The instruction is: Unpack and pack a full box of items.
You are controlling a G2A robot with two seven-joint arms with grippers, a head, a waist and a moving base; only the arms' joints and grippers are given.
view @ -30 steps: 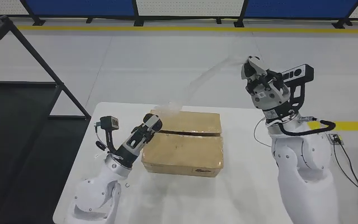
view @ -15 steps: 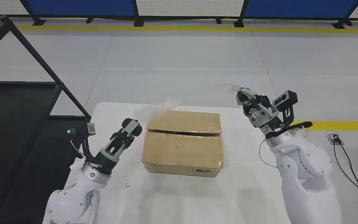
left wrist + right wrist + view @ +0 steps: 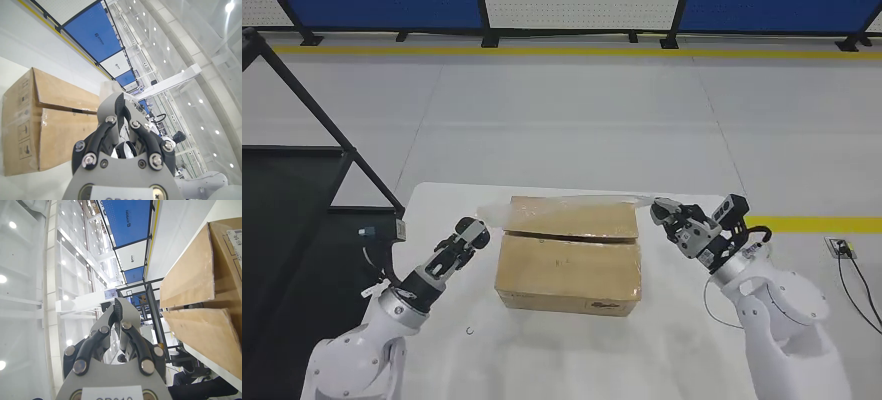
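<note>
While the cardboard box (image 3: 570, 262) is sitting in the middle of the white desk (image 3: 682, 330), both arms are flanking it, one at each short end. The box is lying flat with its two top flaps folded down, and they are meeting along a dark seam that is running the length of the lid. The left wrist view is showing the box (image 3: 47, 117) from one end and the right wrist view is showing the box (image 3: 198, 279) from the other, with a narrow gap along the seam in both.

A strip of clear plastic film (image 3: 562, 204) is stretching along the far top edge of the box, from one corner to the other.

The left end effector (image 3: 475, 230) is hanging just beside the box's far left corner, angled toward it. Its fingers are pressed together at the tips, as its own view of the left end effector (image 3: 122, 102) is showing. The film (image 3: 108, 88) is rising pale just beyond those tips, but I cannot tell whether it is caught between them.

The right end effector (image 3: 662, 210) is hovering off the far right corner of the box, apart from the cardboard. The film is tapering to a point at its tips, so it is pinching that end. In its own view the right end effector (image 3: 117, 308) is showing its pads squeezed tight.
</note>
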